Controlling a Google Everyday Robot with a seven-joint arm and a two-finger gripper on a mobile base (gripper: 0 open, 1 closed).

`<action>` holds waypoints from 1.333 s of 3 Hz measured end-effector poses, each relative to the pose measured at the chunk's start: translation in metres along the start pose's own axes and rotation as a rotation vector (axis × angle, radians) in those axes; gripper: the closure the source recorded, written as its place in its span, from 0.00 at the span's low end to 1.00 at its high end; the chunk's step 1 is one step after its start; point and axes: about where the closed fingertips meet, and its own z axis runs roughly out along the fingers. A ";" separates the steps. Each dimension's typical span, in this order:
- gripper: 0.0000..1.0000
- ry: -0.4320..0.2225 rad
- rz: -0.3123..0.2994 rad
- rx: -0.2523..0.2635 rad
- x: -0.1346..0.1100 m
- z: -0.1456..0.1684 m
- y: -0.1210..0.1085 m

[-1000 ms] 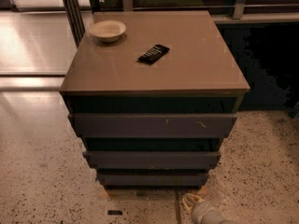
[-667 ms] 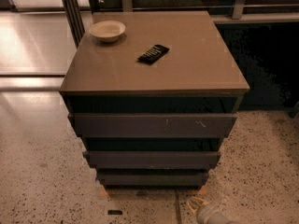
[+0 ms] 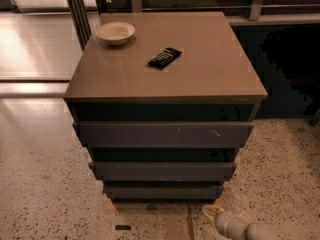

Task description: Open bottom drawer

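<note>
1. Floor (image 3: 50,204) nearest is speckled terrazzo; gripper (image 3: 215,214) sits low at near right, spread or clamped, can't tell.
2. Bottom drawer (image 3: 162,191): plain dark slab, lowest front.
3. Smooth tan cabinet top (image 3: 210,69): round pale bowl (image 3: 115,32) far left, black remote (image 3: 164,57) mid.

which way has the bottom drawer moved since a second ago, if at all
No. The bottom drawer sits as far back under the middle front as before. The gripper is low by its right corner, near the floor.
</note>
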 end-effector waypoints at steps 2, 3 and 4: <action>1.00 -0.054 -0.005 -0.116 -0.025 0.040 -0.045; 1.00 -0.080 0.025 -0.120 -0.028 0.059 -0.061; 1.00 -0.094 0.043 -0.122 -0.029 0.069 -0.070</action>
